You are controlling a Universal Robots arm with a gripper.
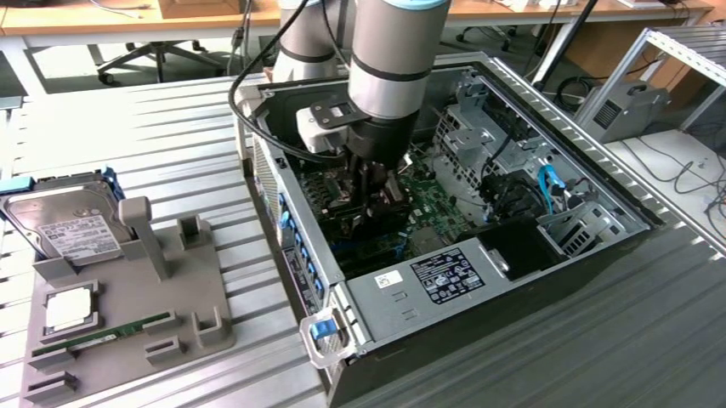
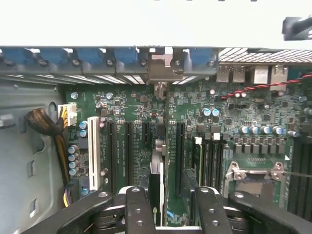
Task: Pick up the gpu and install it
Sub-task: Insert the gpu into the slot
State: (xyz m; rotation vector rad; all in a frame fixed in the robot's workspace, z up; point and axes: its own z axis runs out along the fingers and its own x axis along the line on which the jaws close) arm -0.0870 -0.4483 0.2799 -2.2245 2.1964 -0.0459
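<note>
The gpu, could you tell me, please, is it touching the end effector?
Cannot tell: the wrist view shows the gpu edge-on by the end effector, but no plain contact or gap.

Your single grey-sleeved robot arm [image 1: 392, 59] with its silver joint bands comes down steeply from the top of the exterior view, its black wrist section and the white box-shaped camera mount [image 1: 329, 123] hanging just above the black two-fingered gripper [image 1: 375, 204]. You have the gripper pointing almost straight down, low inside the opened case. In the wrist view its two black perforated fingers [image 2: 139, 209] stand parallel and somewhat apart, with a thin upright card edge between them; they stand open around that edge, though any contact is hard to make out.
</note>
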